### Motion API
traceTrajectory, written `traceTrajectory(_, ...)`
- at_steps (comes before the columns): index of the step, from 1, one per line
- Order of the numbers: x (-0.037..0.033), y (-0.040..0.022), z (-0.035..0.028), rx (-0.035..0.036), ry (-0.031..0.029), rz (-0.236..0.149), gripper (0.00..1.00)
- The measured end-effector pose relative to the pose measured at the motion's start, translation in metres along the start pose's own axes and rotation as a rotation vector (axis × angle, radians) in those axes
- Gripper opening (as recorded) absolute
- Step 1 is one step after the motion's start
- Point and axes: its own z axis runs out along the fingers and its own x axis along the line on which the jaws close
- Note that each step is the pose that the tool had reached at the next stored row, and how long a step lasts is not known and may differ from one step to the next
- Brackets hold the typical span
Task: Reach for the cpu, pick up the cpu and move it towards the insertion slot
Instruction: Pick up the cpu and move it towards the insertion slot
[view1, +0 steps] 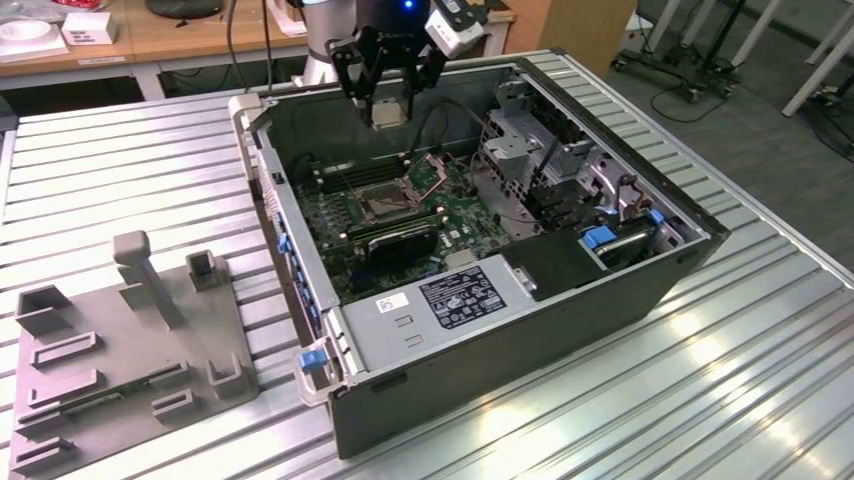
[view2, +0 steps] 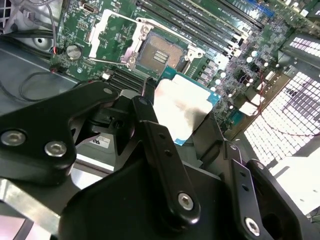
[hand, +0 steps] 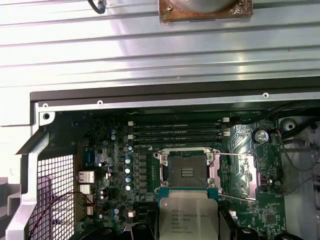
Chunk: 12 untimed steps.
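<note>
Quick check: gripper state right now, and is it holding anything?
Gripper: jaws shut on the cpu, held in the air above the open case, short of the slot.

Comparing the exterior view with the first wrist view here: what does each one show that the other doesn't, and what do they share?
Exterior view alone: the gripper shut on the cpu, held above the open computer case, plus the grey tray lying on the exterior view's left.

First wrist view alone: the insertion slot close up, its dark centre uncovered, and the cpu held short of it.

Both: the cpu, the slot, the green circuit board and the ribbed metal table.
</note>
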Motion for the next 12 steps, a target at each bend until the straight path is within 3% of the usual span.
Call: traceTrajectory(12, 0.0001, 0.0013, 0.0004, 0.0001, 0.0, 0.0, 0.55)
